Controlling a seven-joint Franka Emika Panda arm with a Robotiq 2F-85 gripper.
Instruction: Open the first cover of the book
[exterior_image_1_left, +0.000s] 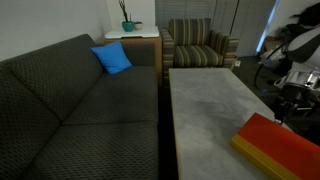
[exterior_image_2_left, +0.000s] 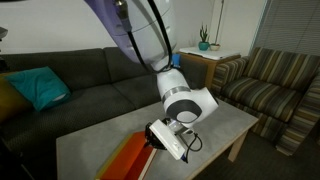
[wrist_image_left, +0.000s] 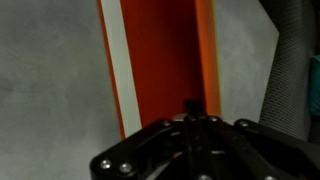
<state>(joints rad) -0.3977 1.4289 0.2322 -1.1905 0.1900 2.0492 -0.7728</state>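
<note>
The book (exterior_image_1_left: 275, 138) lies partly open on the near corner of the grey table (exterior_image_1_left: 210, 100), orange-red first cover up and a yellow band along its side. In an exterior view the book (exterior_image_2_left: 125, 160) lies at the table's front edge, with my gripper (exterior_image_2_left: 153, 140) low at its end. In the wrist view the cover (wrist_image_left: 160, 60) runs away from me, with a pale band (wrist_image_left: 118, 60) on its left. My gripper (wrist_image_left: 193, 108) is behind the raised cover, fingers pressed together, nothing between them. Whether the tips touch the cover I cannot tell.
A dark couch (exterior_image_1_left: 70, 100) runs along one side of the table, with a blue cushion (exterior_image_1_left: 112, 58) on it. A striped armchair (exterior_image_1_left: 200, 45) stands past the table's far end, and a side table with a plant (exterior_image_1_left: 128, 25) stands in the corner.
</note>
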